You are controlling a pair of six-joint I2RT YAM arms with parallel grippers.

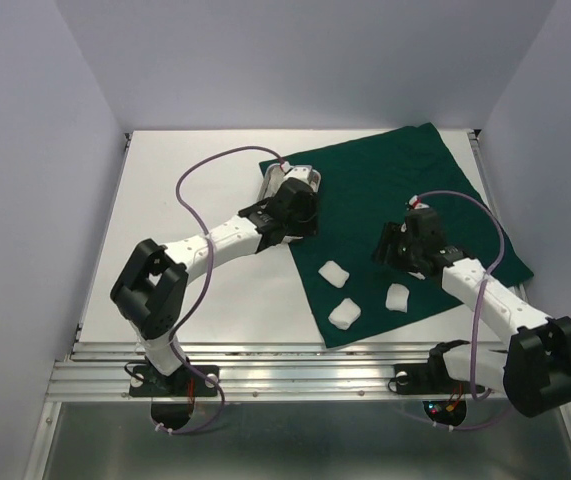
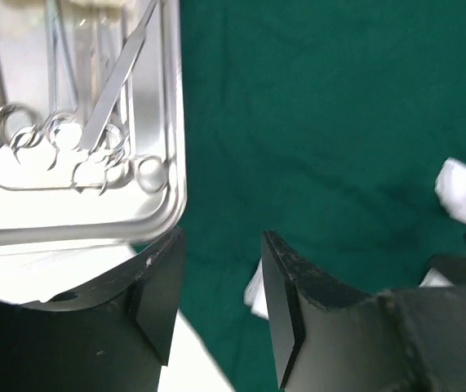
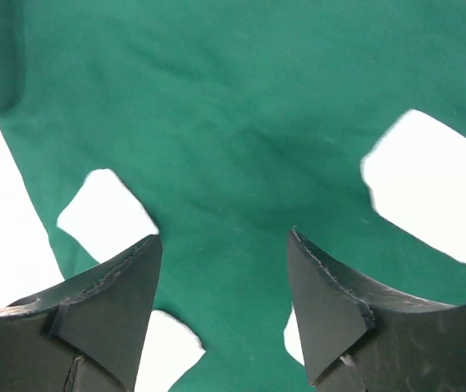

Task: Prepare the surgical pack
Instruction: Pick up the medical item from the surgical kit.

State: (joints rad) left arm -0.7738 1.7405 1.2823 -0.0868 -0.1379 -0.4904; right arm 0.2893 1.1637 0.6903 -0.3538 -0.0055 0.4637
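Left wrist view: forceps [image 2: 118,73] lie lengthwise in the tray [image 2: 77,233], ring handles near, tips far; the left gripper's jaws gape empty over the drape [image 2: 322,122].

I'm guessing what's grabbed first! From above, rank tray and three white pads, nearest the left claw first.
1. Tray, beside the left claw.
2. Upper pad, toward the tray.
3. Lowest pad, near the cloth edge.
4. Right pad, farthest right.
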